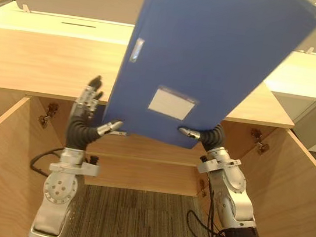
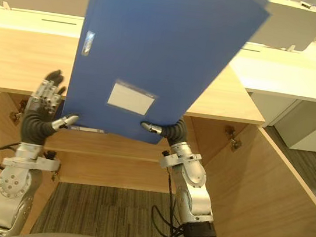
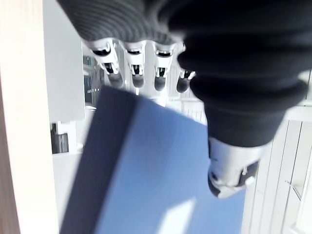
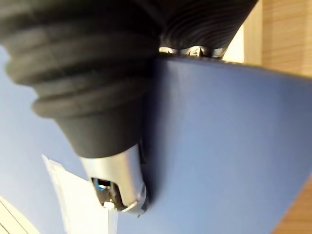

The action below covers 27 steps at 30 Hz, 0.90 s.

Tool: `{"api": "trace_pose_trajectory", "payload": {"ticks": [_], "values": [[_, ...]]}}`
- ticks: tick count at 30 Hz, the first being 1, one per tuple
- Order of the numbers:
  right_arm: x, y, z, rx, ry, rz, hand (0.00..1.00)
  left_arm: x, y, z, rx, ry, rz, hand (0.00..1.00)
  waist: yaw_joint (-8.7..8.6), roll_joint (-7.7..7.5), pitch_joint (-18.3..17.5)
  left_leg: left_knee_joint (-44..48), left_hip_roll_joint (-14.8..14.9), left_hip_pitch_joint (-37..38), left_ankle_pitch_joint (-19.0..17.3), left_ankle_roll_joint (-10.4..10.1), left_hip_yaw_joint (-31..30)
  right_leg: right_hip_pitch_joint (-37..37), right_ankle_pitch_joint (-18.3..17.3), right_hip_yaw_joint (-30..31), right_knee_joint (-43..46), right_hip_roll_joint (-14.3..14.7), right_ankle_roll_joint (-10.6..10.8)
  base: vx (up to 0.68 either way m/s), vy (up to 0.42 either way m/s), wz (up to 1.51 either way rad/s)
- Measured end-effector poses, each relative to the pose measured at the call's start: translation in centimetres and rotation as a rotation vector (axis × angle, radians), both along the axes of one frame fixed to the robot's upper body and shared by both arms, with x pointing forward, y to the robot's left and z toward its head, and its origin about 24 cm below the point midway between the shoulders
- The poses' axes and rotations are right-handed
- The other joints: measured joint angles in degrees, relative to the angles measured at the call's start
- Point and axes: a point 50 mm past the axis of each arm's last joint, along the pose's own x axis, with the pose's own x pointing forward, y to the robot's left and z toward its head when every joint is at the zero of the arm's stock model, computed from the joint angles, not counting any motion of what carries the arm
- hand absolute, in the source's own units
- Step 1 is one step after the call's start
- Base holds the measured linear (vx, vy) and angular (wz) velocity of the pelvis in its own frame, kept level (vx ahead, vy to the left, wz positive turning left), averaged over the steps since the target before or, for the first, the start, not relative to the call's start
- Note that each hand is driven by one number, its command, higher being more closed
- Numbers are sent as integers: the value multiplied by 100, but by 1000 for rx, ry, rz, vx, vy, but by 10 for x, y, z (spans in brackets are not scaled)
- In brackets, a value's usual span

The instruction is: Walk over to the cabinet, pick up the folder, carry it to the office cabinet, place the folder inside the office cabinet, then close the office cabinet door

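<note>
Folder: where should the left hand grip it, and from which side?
Probably the lower left corner of the folder, from the robot's left: it stands tilted, the right hand pinches its lower right edge, and the open left hand sits beside that corner.

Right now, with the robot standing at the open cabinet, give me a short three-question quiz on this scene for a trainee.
1. True or false: the blue folder already lies inside the wooden cabinet.
2. Which part of the right hand shows on the folder's front face? A) its thumb B) all its fingers C) nothing
3. Fill in: the left hand has its fingers ____ beside the folder's edge, with its thumb at the lower corner.
Key: 1 false, the folder is held up between the hands, outside the cabinet; 2 A; 3 straight.
</note>
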Motion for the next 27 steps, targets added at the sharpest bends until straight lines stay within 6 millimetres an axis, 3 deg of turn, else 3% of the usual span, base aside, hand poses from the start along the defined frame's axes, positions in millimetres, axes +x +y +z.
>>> {"api": "trace_pose_trajectory", "payload": {"ticks": [5, 11, 16, 20, 25, 27], "values": [[0, -12, 1, 57, -8, -101, 100, -3, 41, -13, -24, 55, 262, 0, -11, -11, -7, -2, -3, 5, 3, 3, -40, 30, -5, -63, -7, -6, -5, -7, -10, 4], [-12, -23, 6, 63, -43, -166, 100, -15, 78, -49, -46, 231, 490, 0, 0, -44, -28, -34, 0, 5, 2, -1, -142, 85, -77, -160, -7, -13, -40, -3, -15, 8], [-16, -27, 0, 53, -23, -188, 100, -25, 90, -86, -60, 418, 545, 0, 0, -98, -64, -35, 2, -14, 1, -3, -173, 87, -96, -222, -7, -13, -50, -2, -10, 3], [-17, -28, -2, 51, -15, -190, 100, -39, 97, -129, -85, 639, 576, 0, -16, -127, -84, -36, 4, -64, -2, -9, -194, 48, -122, -242, 0, -14, -57, -3, -9, 2], [-19, -25, -7, 44, 7, -174, 100, -71, 95, -192, -125, 966, 579, 0, -6, -152, -101, -36, 11, -128, -3, -17, -205, -6, -124, -260, 0, -10, -44, 0, 0, 0], [-19, -20, -11, 32, 24, -152, 100, -81, 93, -205, -118, 1045, 571, 0, -17, -164, -107, -35, 22, -144, -3, -17, -216, -12, -117, -262, -6, -8, -33, 0, 0, 0]]}}
